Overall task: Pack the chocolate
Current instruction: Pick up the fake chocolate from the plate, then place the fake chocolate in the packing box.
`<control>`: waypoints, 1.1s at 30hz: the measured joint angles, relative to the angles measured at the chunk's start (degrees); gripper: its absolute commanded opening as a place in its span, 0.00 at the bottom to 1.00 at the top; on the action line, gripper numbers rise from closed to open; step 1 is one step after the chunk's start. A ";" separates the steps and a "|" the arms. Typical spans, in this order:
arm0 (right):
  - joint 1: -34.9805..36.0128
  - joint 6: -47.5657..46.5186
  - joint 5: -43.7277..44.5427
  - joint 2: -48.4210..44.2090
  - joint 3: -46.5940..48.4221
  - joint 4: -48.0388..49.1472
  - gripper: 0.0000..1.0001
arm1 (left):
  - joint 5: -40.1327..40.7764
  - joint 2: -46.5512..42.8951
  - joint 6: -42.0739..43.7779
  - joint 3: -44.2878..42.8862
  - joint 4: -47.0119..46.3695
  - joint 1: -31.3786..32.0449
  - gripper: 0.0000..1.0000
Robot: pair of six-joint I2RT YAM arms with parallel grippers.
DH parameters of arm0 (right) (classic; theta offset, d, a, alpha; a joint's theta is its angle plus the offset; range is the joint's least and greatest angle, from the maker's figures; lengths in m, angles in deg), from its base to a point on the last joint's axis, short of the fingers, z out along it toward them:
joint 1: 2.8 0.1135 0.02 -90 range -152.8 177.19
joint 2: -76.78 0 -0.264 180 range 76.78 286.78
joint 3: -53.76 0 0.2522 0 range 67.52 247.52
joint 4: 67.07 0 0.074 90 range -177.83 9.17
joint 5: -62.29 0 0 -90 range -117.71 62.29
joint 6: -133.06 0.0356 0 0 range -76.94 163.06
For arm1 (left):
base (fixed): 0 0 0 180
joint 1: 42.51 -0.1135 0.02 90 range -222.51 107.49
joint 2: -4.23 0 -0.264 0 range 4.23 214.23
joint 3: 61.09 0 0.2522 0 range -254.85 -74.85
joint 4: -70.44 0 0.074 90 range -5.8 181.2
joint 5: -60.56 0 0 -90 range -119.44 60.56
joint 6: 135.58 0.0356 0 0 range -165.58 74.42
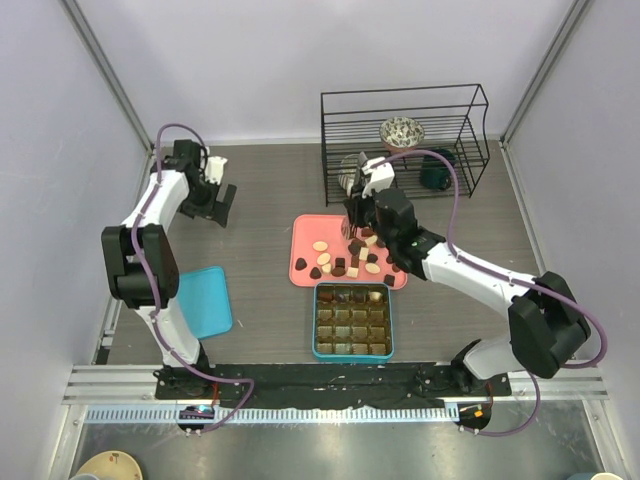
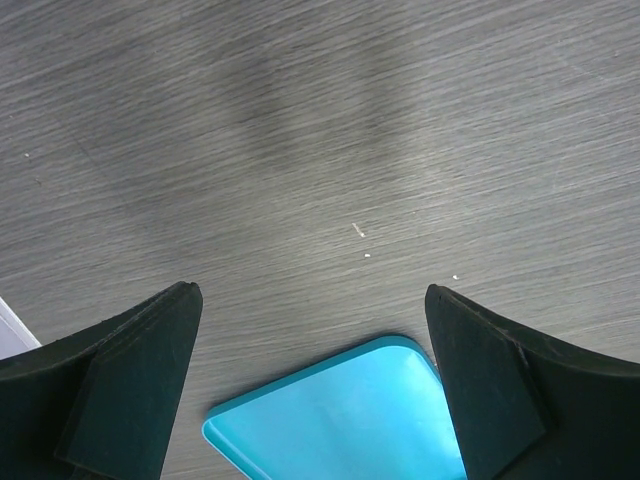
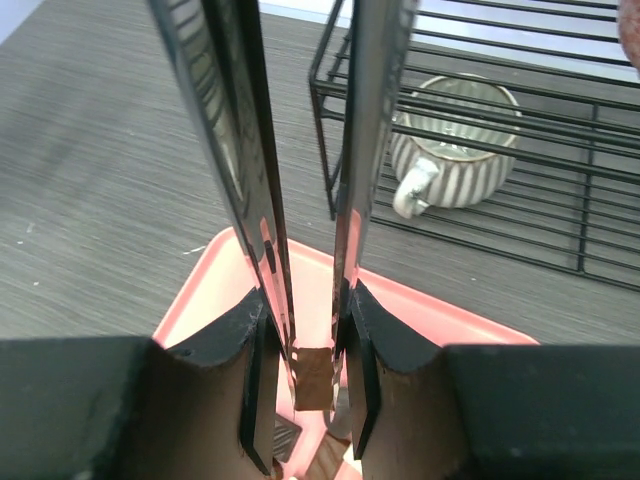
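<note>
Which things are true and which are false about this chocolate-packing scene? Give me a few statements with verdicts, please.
1. The right pincer clamps metal tongs that pinch a brown chocolate piece. True.
2. The left pincer holds the teal lid. False: it is open and empty; the lid lies on the table.
3. Loose chocolates lie on a pink tray. True.
4. The teal box is empty. False: some pieces sit in its far row.
5. The striped mug stands on the tray. False: it stands inside the wire rack.
</note>
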 measured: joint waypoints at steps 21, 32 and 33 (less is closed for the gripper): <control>16.02 3.78 -0.66 -19.47 -0.76 -15.47 0.01 | -1.62 -14.12 -2.80 12.20 -0.09 0.74 1.00; 26.97 6.29 3.48 -21.66 -6.14 -22.21 0.02 | -1.20 -20.44 -2.73 15.52 0.42 3.26 1.00; 27.61 6.27 3.69 -21.68 -6.43 -22.16 0.03 | -1.20 -21.20 -2.73 15.69 0.42 3.26 1.00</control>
